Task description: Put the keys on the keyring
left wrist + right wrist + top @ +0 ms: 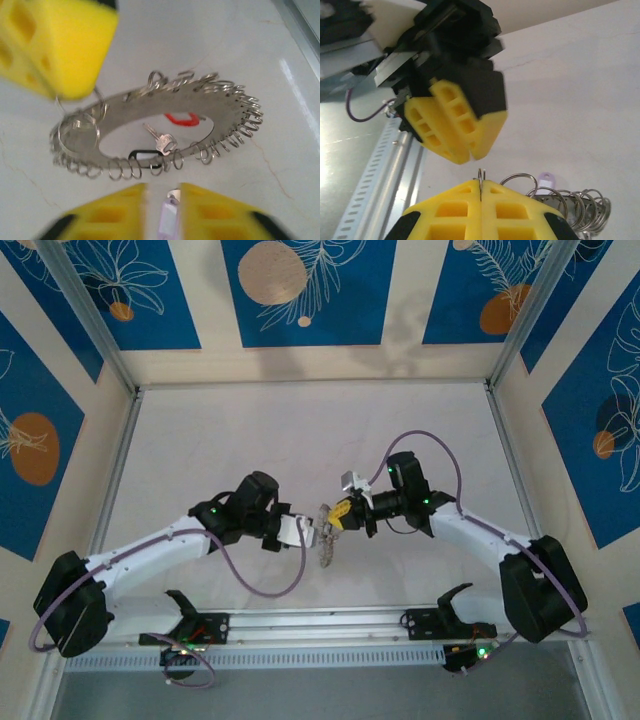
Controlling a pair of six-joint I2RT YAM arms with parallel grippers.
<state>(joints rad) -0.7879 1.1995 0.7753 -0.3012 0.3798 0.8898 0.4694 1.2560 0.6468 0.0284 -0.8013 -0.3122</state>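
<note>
Eyes on the keyring (pixel 145 107): tilted up over the desk (pixel 285 170), hanging by one of the small split loops on its rim. Clenched tight on that loop with the right fingers (pixel 445 210), thin wire nipped in the seam.

Through the keyring's opening, on the far side, a red tag (pixel 182 119). Inside the same opening, a small silver key (pixel 161 141). Right at the near rim, the dark-outlined pale oblong key (pixel 145 156). Can't tell whether either is hooked on or merely lies behind.

Just outside the near rim, the lilac-headed key (pixel 167 222), farther off behind the keyring, seen beyond the gap of the left fingers (pixel 105 217). Parted, with space showing either side of the lilac head, so empty rather than gripping, by the look of it.

Reads as the left fingers opening, empty, to take hold near the loop in the right fingers.

Calls next, most likely, for closing the left fingers near the loop the right fingers hold. Later, for pinching the lilac head and working it round a loop at the near rim. Meanwhile, for holding the far-side loop steady and not letting the keyring swing. After that, probably on to the oblong key.
</note>
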